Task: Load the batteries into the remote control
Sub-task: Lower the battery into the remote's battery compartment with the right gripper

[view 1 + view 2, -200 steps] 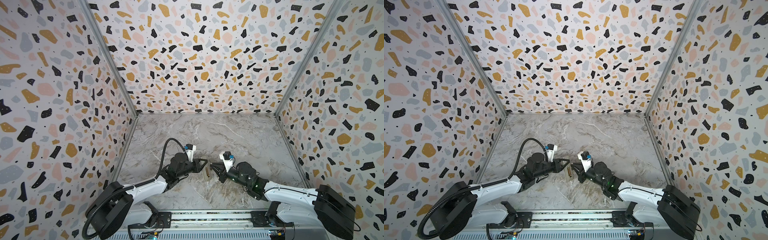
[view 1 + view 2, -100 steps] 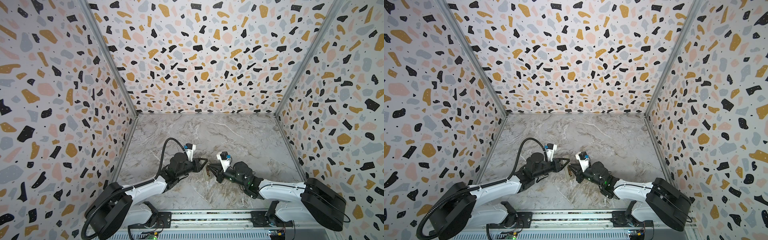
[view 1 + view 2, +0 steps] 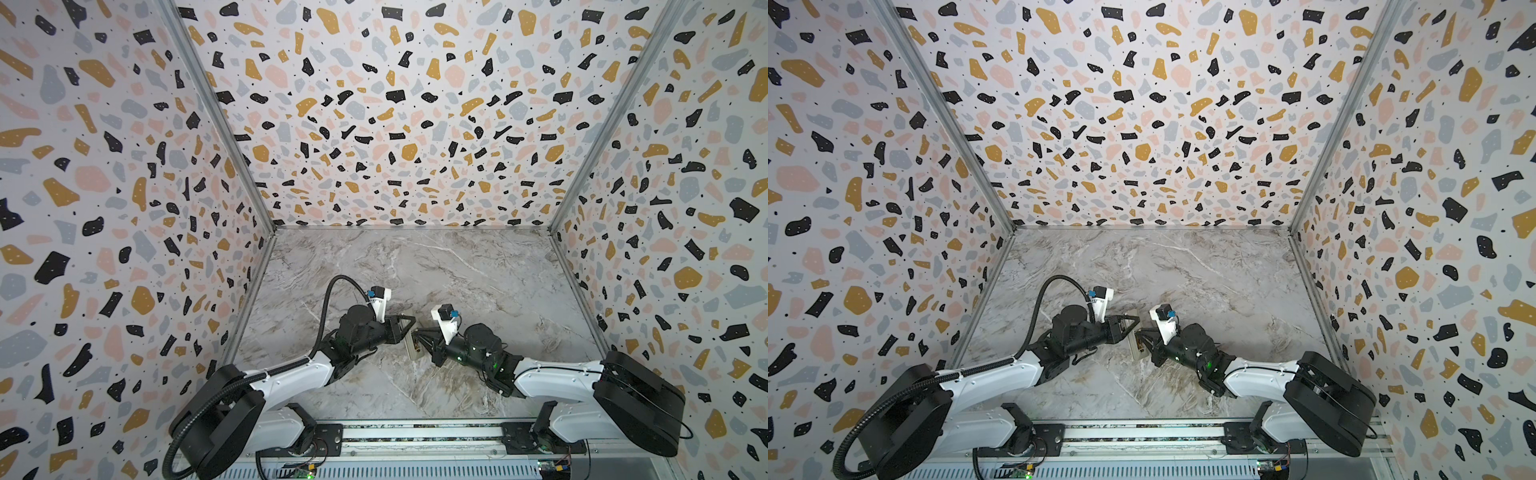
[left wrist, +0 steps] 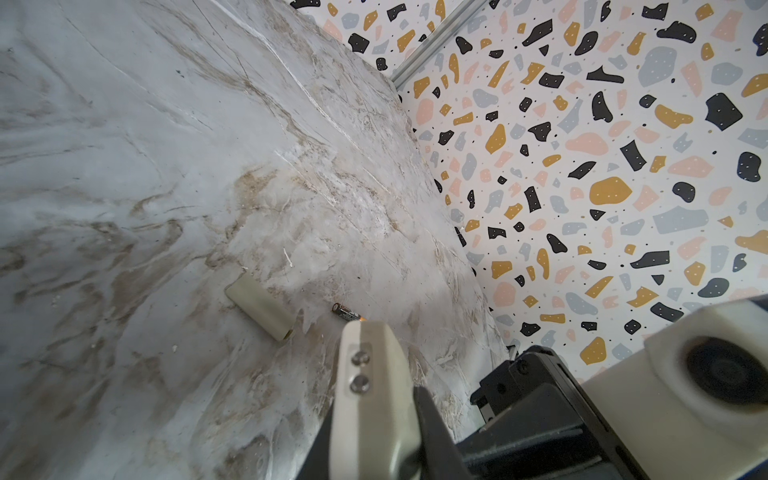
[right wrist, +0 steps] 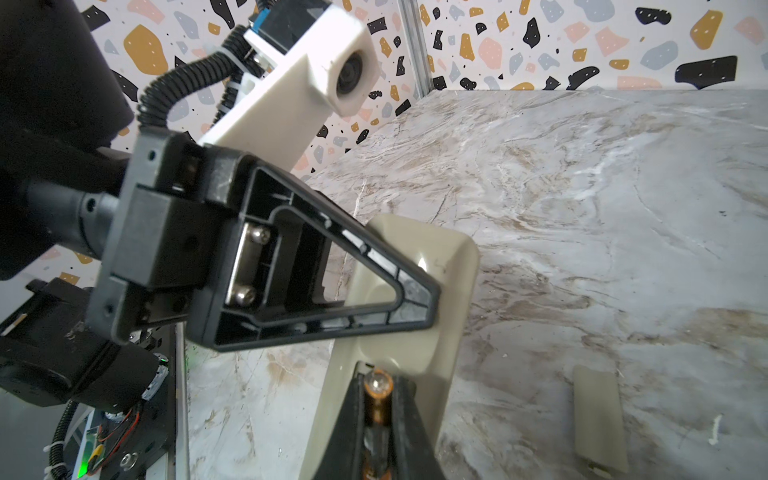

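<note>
We see the left claw (image 3: 406,328) clamped tight on the remote control (image 3: 415,350), which it holds low over the counter (image 3: 457,270), near the front middle, between the two arms. In the right wrist view one black triangular finger (image 5: 365,247) of that claw lies across the remote control's plain pale back, near one end, and the back faces the other arm. We cannot tell whether the remote control's lower end touches the counter. The right claw (image 5: 376,388) meets it from the opposite side, its jaws drawn narrow around a battery (image 5: 376,405) pinched lengthwise between the two dark fingertips. The battery's copper-toned end pokes out just past the tips. It sits at the upper edge of the dark recess in the remote control's back. We cannot make out whether it is touching the recess or just short of it. In both top views the two claws come tip to tip at the remote control, with the white wrist cameras standing up behind them. In the left wrist view a second battery (image 4: 347,312) lies flat on the counter, dark-bodied with a gold end, clear of both claws. Just beside it, not touching, lies the small pale cover plate (image 4: 259,307), also flat on the marbled surface.
</note>
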